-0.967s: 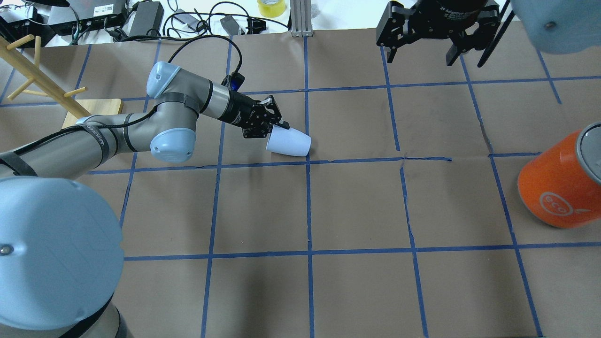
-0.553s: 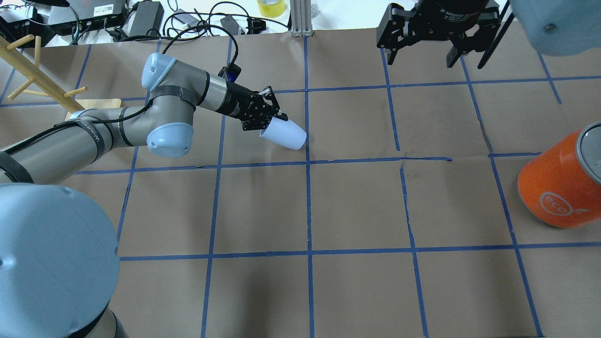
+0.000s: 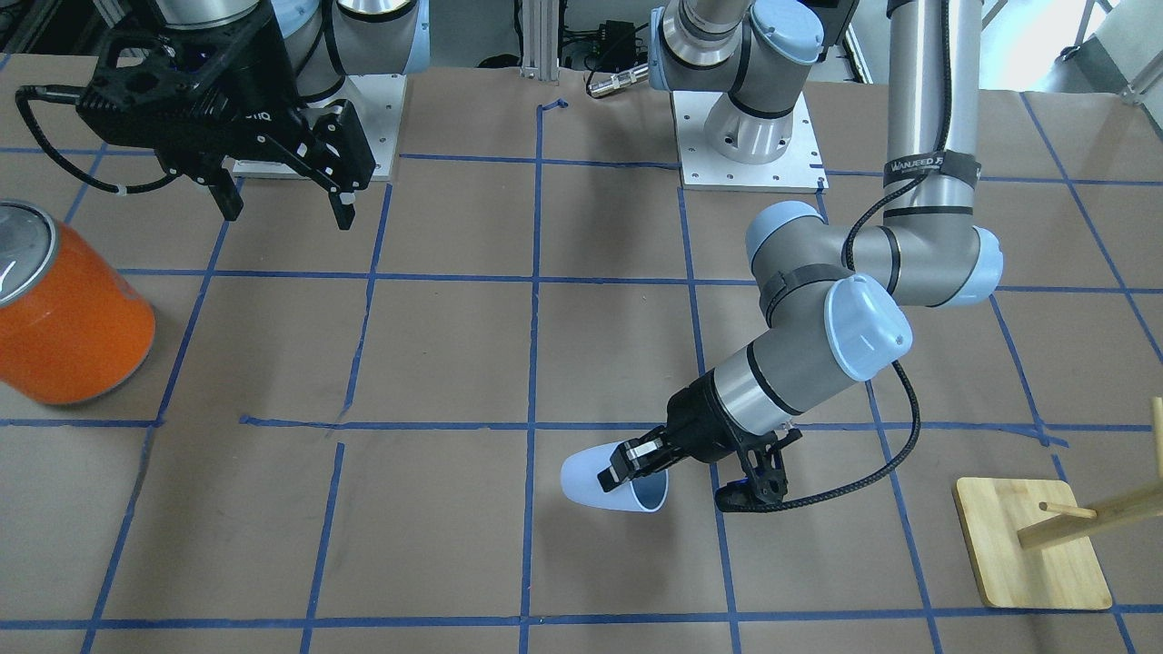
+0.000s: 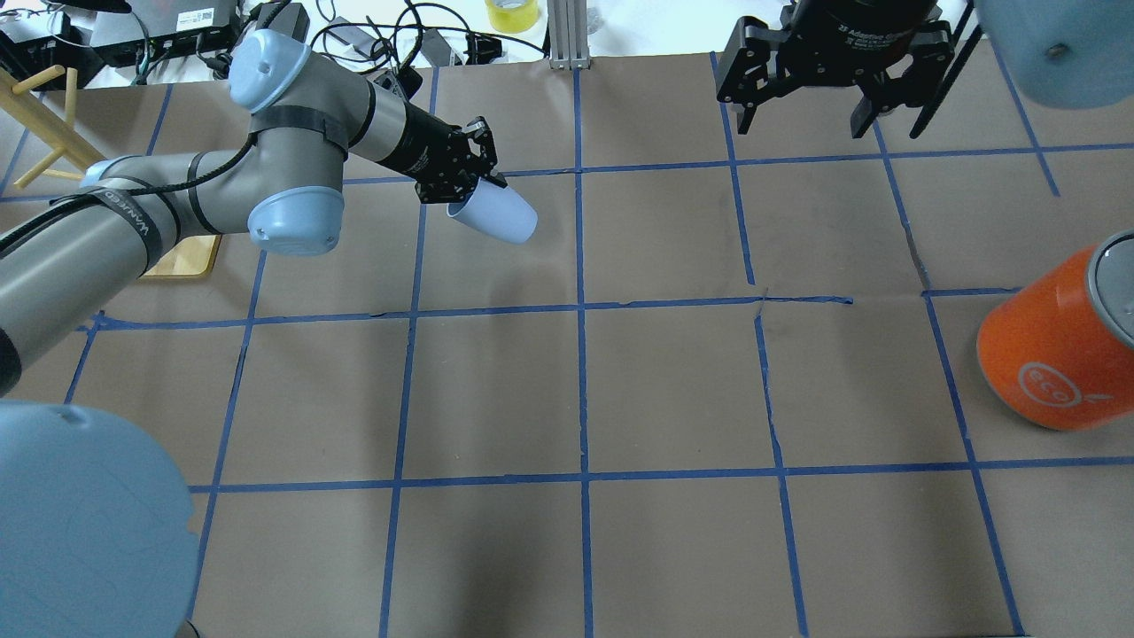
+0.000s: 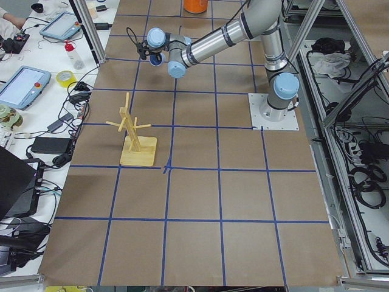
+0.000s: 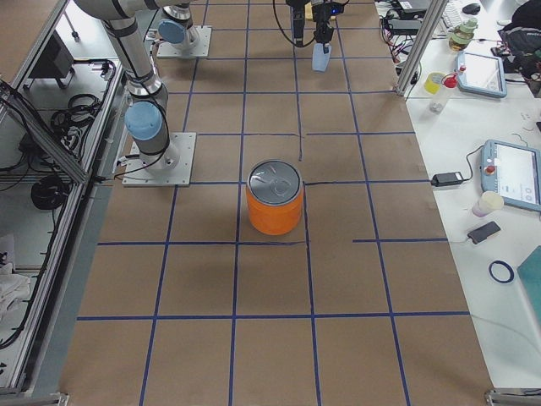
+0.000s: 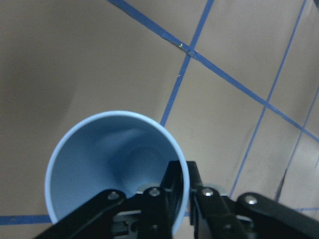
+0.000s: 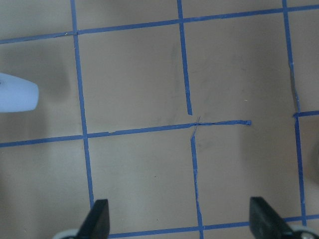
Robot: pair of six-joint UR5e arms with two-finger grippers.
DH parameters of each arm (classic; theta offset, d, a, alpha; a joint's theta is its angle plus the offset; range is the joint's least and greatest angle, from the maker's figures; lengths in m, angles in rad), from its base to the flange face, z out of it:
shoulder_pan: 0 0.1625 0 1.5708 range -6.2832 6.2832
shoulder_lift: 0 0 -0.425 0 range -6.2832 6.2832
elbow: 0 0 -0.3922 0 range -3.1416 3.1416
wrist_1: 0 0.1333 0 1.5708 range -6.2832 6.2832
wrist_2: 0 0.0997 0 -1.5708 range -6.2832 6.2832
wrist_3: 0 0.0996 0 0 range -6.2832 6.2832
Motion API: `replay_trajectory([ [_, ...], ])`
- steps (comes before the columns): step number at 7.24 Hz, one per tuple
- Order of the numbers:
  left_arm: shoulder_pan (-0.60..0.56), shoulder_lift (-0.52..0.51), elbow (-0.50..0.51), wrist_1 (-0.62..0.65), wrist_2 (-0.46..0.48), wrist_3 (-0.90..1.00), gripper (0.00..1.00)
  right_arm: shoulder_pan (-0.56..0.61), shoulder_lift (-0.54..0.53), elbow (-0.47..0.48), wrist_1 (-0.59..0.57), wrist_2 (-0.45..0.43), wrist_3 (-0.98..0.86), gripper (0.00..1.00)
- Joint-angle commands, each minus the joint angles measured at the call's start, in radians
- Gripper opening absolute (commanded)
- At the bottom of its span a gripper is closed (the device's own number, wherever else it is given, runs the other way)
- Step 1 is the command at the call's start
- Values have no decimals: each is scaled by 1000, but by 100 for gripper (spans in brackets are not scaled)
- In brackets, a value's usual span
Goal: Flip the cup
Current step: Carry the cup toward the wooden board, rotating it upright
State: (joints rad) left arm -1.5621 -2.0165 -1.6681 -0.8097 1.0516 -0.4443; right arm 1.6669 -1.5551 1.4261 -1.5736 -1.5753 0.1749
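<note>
The cup (image 4: 498,216) hangs tilted off the table, pinched at its rim by the left gripper (image 4: 476,184). One finger (image 7: 172,199) sits inside the mouth and the other outside the wall. The mouth faces the wrist and the closed base points away from it. The cup is well apart from the can (image 4: 1045,354), far to its left in the overhead view. The right gripper (image 4: 802,120) hovers beyond the can, nearer it than the cup, with its jaws spread wide.
</note>
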Motion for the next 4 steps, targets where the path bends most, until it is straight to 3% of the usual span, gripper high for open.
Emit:
replay_trajectory([
  [1,8,30,74,-168,204,201,0,1,-5,-1,18,9,-47,100],
  [2,11,39,109,-249,303,331,0,-1,-3,-1,17,5,-49,100],
  [4,34,33,131,-272,465,529,0,1,-3,1,15,-5,-52,100],
])
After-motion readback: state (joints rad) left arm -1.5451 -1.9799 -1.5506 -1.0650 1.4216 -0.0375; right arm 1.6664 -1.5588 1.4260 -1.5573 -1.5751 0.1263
